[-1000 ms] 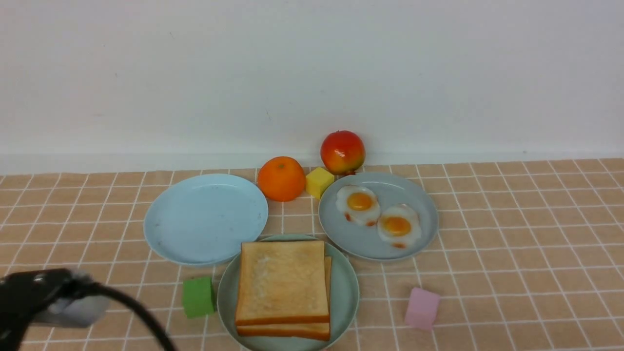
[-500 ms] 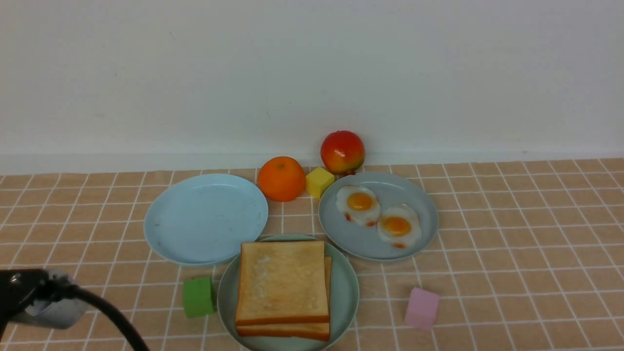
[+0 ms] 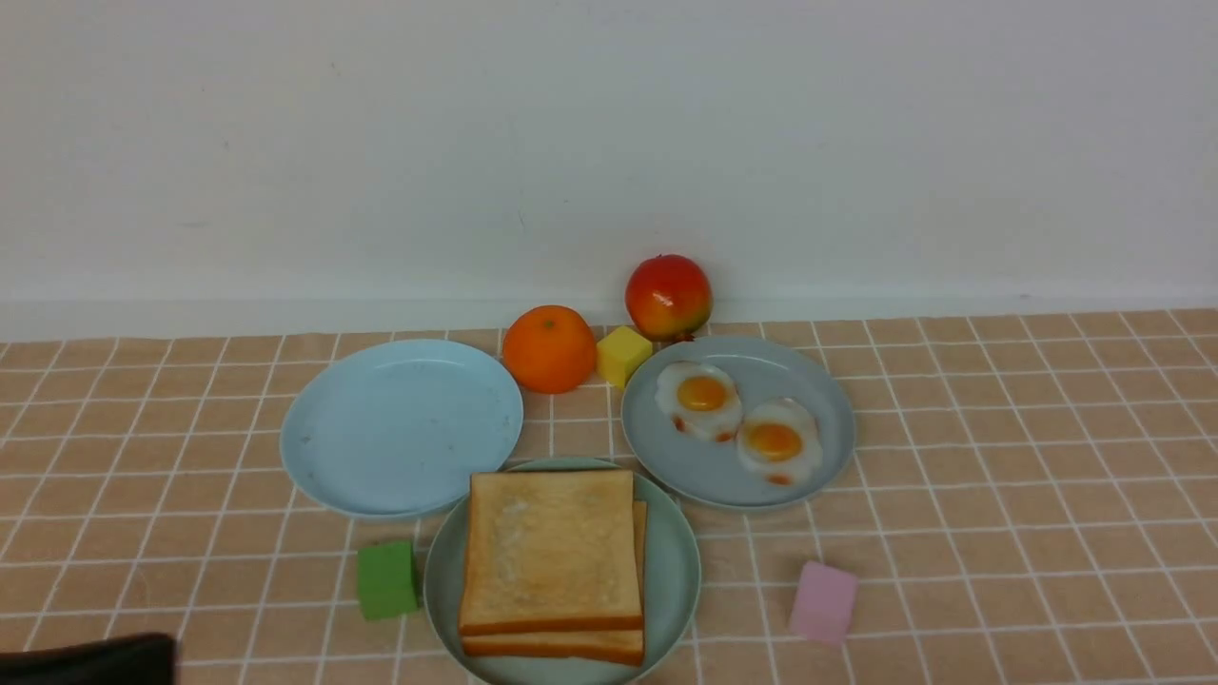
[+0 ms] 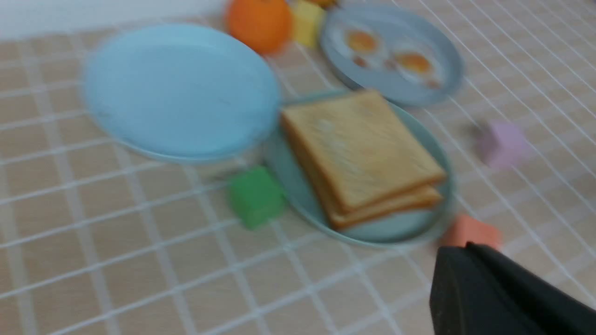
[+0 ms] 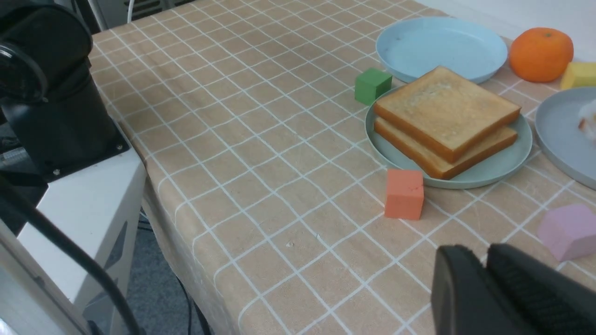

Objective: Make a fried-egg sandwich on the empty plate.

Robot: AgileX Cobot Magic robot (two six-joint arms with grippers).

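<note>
Two toast slices (image 3: 550, 547) lie stacked on the mint-green plate (image 3: 680, 571) at the near middle; whatever is between them is hidden. Two fried eggs (image 3: 701, 398) (image 3: 775, 440) rest on the grey-blue plate (image 3: 818, 381) behind and to its right. My left gripper (image 4: 465, 245) is shut and empty, well above the table near the toast plate, just short of an orange-red cube (image 4: 470, 230). Only a dark part of the left arm (image 3: 90, 661) shows in the front view. My right gripper (image 5: 484, 251) hangs over the cloth with a narrow gap between its fingers, nothing in it.
A bare sky-blue plate (image 3: 400, 428) sits at the back left. An orange (image 3: 549, 348), a red fruit (image 3: 668, 296) and a yellow cube (image 3: 623, 355) stand by the wall. A green cube (image 3: 386, 578) and a pink block (image 3: 824, 599) flank the toast plate. The table's edge (image 5: 144, 186) is near.
The left arm has moved to the left, almost out of the front view. The plates, toast and eggs have not moved.
</note>
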